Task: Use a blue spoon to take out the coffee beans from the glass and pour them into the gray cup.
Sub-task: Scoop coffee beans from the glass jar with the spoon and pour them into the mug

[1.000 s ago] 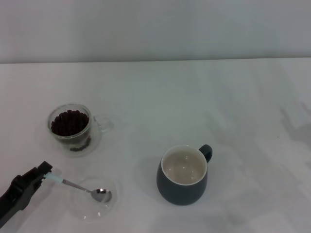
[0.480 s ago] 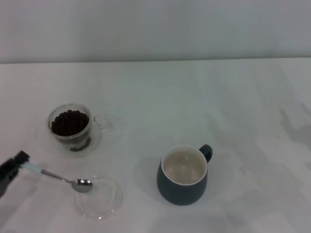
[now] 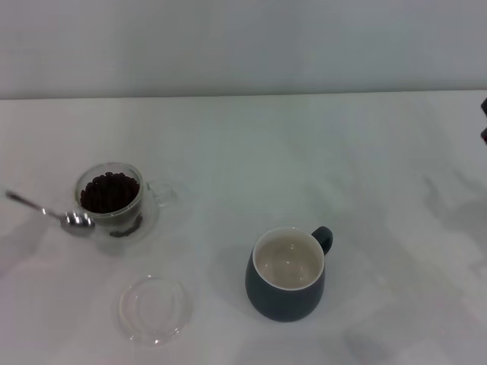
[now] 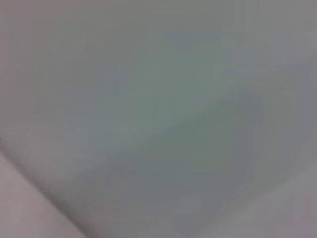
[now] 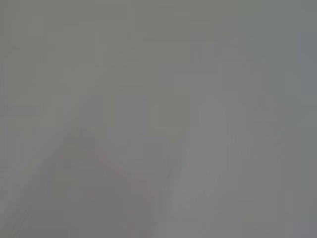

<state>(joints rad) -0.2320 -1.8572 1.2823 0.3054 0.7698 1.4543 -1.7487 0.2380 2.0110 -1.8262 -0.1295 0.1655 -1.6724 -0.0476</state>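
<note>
The blue spoon point(image 3: 53, 212) shows only its silver shaft and bowl. The bowl is at the left wall of the glass point(image 3: 111, 195), and the shaft runs up and off the left edge of the head view. Its pale handle end and my left gripper are out of view there. The glass is heaped with coffee beans point(image 3: 109, 191) and has its handle to the right. The gray cup point(image 3: 287, 275), cream inside and with no beans in it, stands at the front centre. A dark sliver of my right gripper point(image 3: 484, 122) shows at the far right edge. Both wrist views show only blur.
A flat shallow clear glass dish point(image 3: 154, 309) lies on the white table point(image 3: 304, 152) in front of the glass. Some of the beans point(image 3: 125, 227) show through the glass's base.
The spoon has risen from the flat dish and moved back and left to the glass's left side. My left gripper has left the view. A bit of my right gripper has come in at the right edge.
</note>
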